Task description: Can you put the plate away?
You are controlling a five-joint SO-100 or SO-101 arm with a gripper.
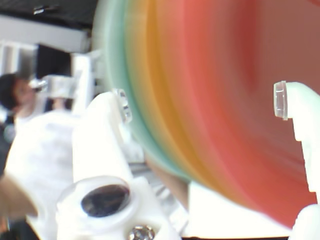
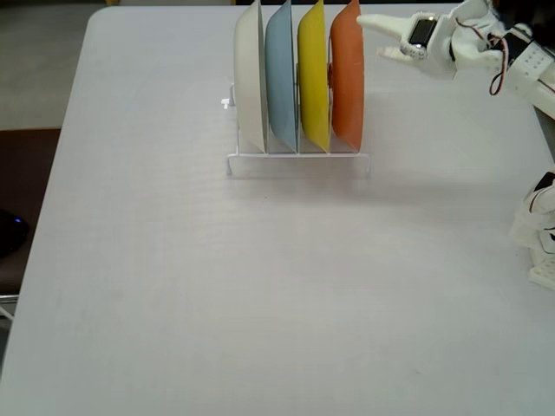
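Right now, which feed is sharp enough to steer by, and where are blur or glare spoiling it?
Wrist view: the round glossy orange plastic plate and the plates behind it smear into soft colour bands, the white gripper is blown out by glare, and the background is unfocused. Fixed view: evenly lit and sharp, the white wire rack casting soft shadows on the white table.

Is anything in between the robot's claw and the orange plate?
Nothing visible. In the fixed view the orange plate stands upright at the right end of the rack, beside the yellow plate, and the open tool sits just to its right with only bare space between them. The wrist view also shows nothing across the gap.
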